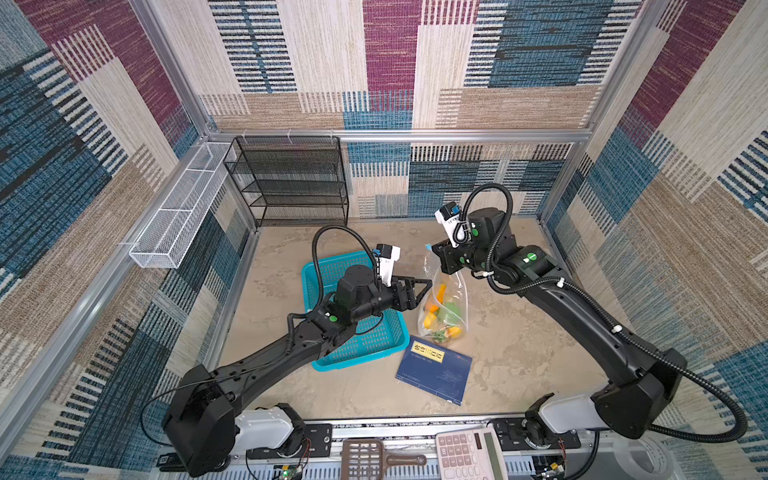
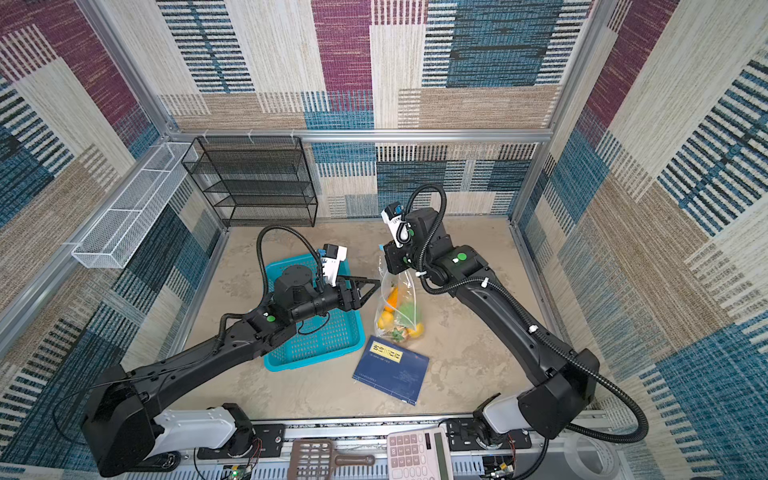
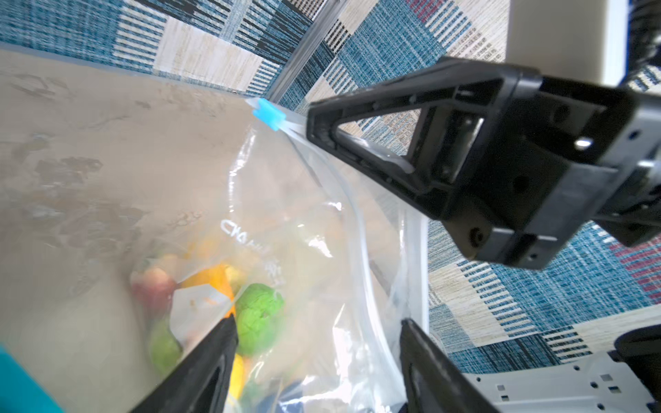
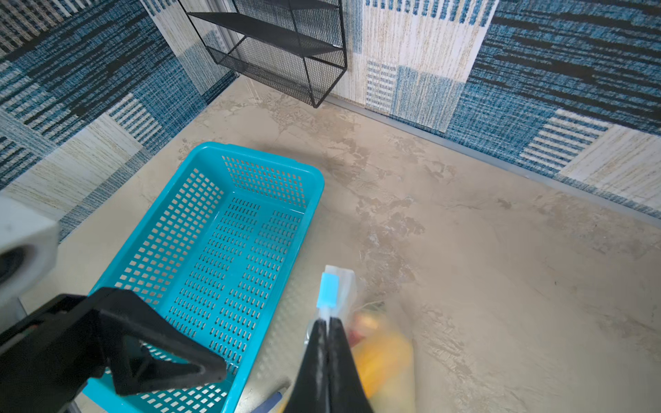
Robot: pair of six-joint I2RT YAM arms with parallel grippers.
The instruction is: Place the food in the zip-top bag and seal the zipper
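Both top views show us the zip-top bag, clear and crinkly, hanging upright just beside the teal basket. In its bottom we see the food: glossy orange, yellow and green pieces. The left gripper stands wide open above the basket's bag-side rim, gripping nothing. The right gripper is pinched tight on the zipper, right next to its light-blue slider.

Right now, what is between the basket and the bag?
The left arm's open fingers, hanging over bare table, just past the basket and short of the bag. Both top views show it.
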